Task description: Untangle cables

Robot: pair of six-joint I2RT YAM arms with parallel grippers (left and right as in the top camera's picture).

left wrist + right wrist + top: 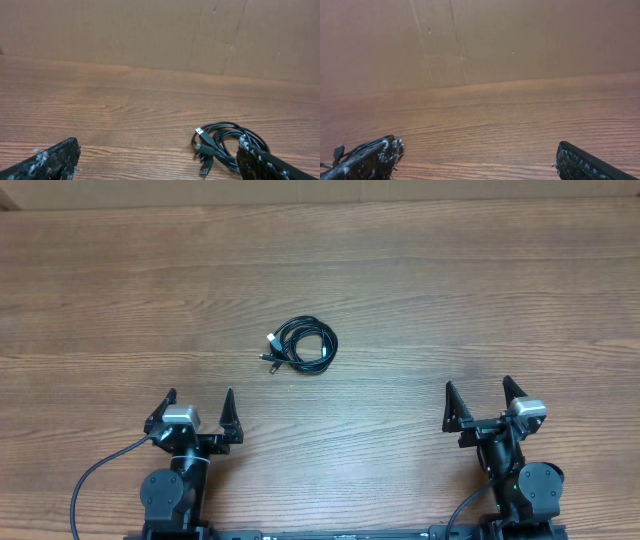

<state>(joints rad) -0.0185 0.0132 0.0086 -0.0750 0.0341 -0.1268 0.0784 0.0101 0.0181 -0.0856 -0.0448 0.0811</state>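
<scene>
The cables lie as one small black coil on the wooden table, near its middle, with plug ends sticking out at the coil's left. In the left wrist view the cables lie ahead and to the right, partly behind the right finger, one plug showing a blue tip. My left gripper is open and empty, near the front edge, well short of the coil. My right gripper is open and empty at the front right. In the right wrist view only a bit of the cables peeks past the left finger.
The wooden table spreads all round the coil. A brown cardboard wall stands along the table's far edge; it also shows in the right wrist view. Thin black wires run from both grippers at the front edge.
</scene>
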